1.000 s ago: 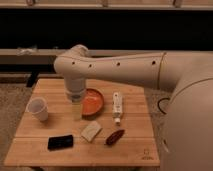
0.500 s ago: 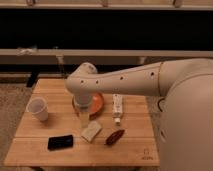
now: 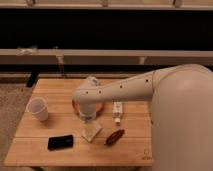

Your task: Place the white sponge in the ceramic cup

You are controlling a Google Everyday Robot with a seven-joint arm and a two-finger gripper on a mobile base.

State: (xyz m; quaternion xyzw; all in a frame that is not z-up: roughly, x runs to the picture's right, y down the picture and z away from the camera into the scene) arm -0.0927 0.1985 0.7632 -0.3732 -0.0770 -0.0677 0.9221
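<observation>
My end effector [image 3: 89,120] hangs just above the white sponge [image 3: 92,133], lying diagonally on the surface [image 3: 135,150]; the ceramic cup [image 3: 38,108] stands well apart. Its opening I cannot tell.

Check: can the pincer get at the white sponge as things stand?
Probably yes. The pincer hangs right above the white sponge, and nothing shows between them. The black phone and the dark red object lie apart from the sponge, one on each side.
</observation>
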